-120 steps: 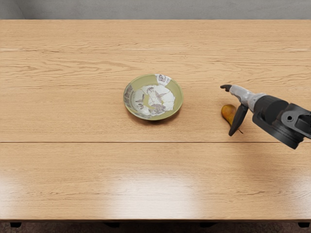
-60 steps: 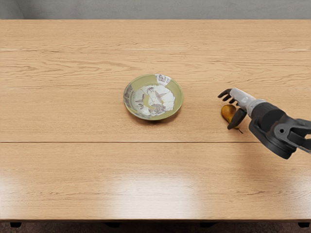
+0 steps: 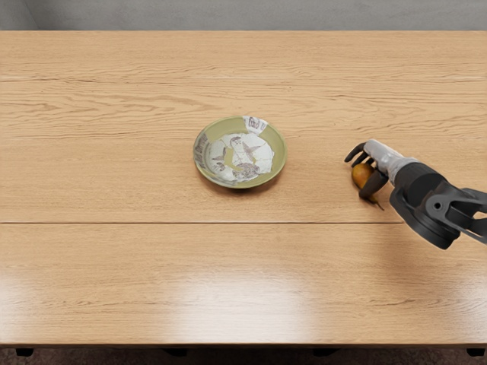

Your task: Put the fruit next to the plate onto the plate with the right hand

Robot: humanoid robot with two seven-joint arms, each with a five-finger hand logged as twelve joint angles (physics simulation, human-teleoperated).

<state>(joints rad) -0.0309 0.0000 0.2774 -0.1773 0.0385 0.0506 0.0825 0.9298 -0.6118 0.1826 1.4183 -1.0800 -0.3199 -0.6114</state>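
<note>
A green-rimmed plate (image 3: 202,144) with a painted white centre sits mid-table. To its right lies a small orange-brown fruit (image 3: 361,175), partly covered by my right hand (image 3: 364,172). The hand's dark fingers (image 3: 356,153) curl over the fruit's top and its thumb presses the near side, so the hand is shut on the fruit. The fruit still appears to be at table level; its stem pokes out below the thumb. The right arm (image 3: 434,204) comes in from the right edge. No left arm shows.
A wooden table (image 3: 152,251) fills the view, with a board seam running across just below the plate. Its far edge meets a grey wall at the top.
The right hand went from fingers stretched out above the fruit to curled down around it. The fruit now looks smaller and more covered. The plate stayed put.
</note>
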